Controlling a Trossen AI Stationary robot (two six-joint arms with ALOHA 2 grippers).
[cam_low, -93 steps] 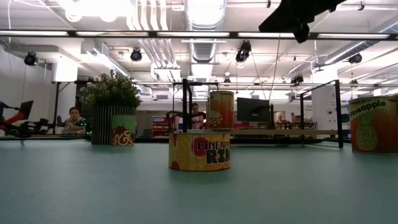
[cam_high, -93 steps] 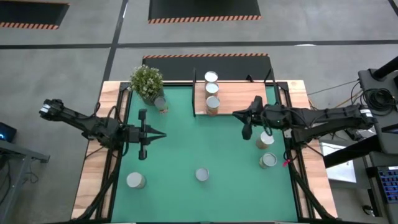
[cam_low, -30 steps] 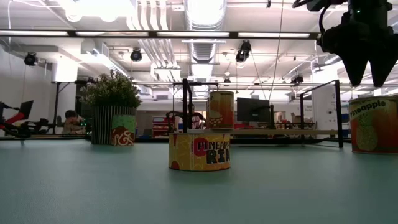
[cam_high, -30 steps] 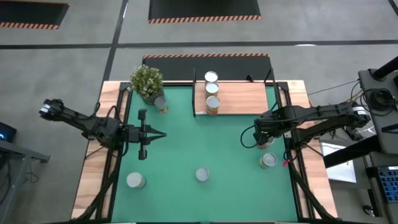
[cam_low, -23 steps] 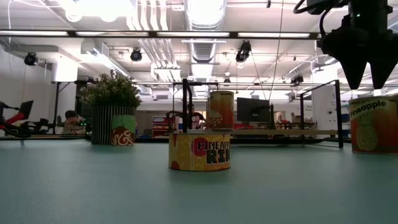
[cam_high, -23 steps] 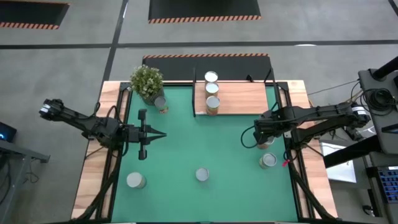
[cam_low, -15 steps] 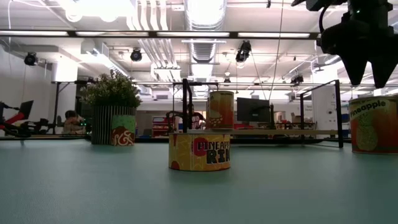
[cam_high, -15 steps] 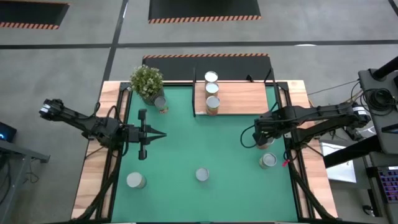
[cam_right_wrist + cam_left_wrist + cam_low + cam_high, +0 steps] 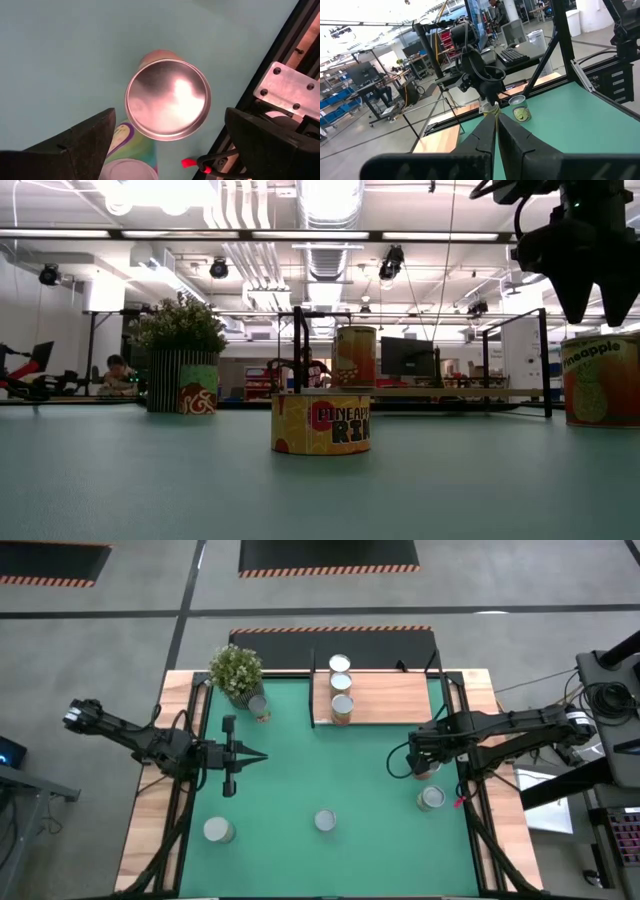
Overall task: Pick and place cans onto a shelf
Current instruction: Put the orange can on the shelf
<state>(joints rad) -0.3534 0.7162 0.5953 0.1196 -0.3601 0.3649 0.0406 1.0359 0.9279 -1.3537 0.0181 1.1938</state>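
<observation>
My right gripper (image 9: pixel 170 116) hangs open, pointing down, above an upright can (image 9: pixel 167 99) with a silvery top near the mat's right edge. Its fingers (image 9: pixel 575 298) stand over the can's two sides, clear of the "Pineapple" can (image 9: pixel 600 380). A second can (image 9: pixel 432 798) stands just nearer. More cans stand at the near middle (image 9: pixel 325 821), near left (image 9: pixel 218 830) and beside the plant (image 9: pixel 259 708). Three cans (image 9: pixel 342 683) stand on the wooden shelf (image 9: pixel 390 698). My left gripper (image 9: pixel 252 757) waits shut at the left.
A potted plant (image 9: pixel 236 670) stands at the mat's far left corner. The green mat (image 9: pixel 330 765) is bare in its middle. Black frame rails (image 9: pixel 280 80) run along the table's right edge, close beside the can under my right gripper.
</observation>
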